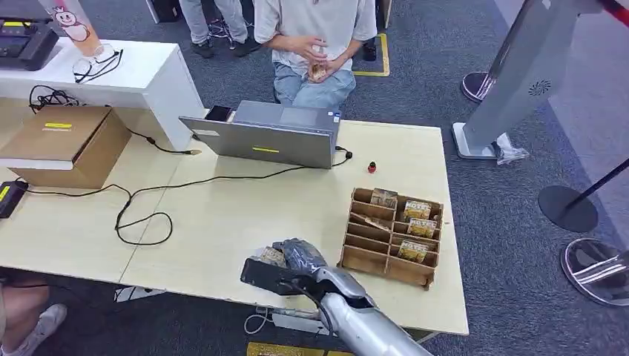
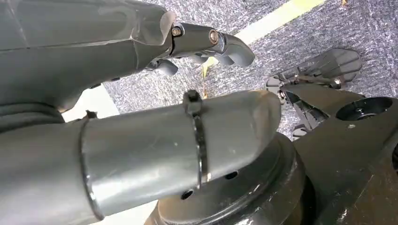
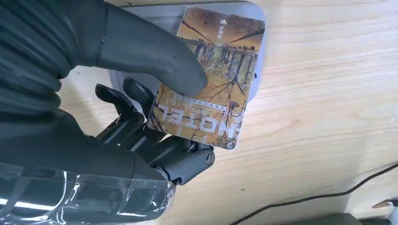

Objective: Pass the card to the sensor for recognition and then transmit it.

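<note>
Pale wood table (image 1: pixel 222 222), with the left hand (image 2: pixel 206 42) hanging off to the side above the carpet, fingers open and holding nothing. Right hand (image 1: pixel 293 259) pinches the hotel card (image 3: pixel 211 75) under its thumb, flat over the grey sensor pad (image 3: pixel 155 18), presumably so it reads. The wooden card rack (image 1: pixel 393 237) sits just right of it.
</note>
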### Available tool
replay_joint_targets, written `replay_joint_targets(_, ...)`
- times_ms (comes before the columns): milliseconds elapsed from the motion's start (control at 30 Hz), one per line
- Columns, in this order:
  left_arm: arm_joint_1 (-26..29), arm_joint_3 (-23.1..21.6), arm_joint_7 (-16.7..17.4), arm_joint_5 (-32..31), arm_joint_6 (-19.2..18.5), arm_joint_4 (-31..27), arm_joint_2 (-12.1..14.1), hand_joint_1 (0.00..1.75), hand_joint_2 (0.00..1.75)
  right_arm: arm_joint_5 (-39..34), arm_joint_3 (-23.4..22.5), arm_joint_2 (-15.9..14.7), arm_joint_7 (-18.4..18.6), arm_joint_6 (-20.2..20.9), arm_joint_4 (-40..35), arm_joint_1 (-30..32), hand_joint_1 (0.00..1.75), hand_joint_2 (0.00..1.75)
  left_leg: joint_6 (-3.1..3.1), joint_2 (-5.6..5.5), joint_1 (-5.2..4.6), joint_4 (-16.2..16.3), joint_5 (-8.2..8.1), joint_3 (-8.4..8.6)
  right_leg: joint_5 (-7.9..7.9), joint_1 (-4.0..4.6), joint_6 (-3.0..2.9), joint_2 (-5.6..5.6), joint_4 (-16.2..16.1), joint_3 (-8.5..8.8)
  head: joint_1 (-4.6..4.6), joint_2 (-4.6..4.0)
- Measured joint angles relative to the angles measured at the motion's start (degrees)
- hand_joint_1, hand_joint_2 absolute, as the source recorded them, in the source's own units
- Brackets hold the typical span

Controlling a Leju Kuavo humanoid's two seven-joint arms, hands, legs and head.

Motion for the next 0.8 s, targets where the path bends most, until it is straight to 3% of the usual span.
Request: replay_joint_targets(800,-0.01,-1.44,0.04,0.9,0.15,0.0,0.07,0.0,0.0,-0.87,-4.02,-0.02,1.69,0.7,1.01,-0.37,1.75,1.75,0.0,0.0,0.0,0.0,0.0,-0.01,0.0,0.0,0.0,0.0,0.0,-0.01,0.0,0.0)
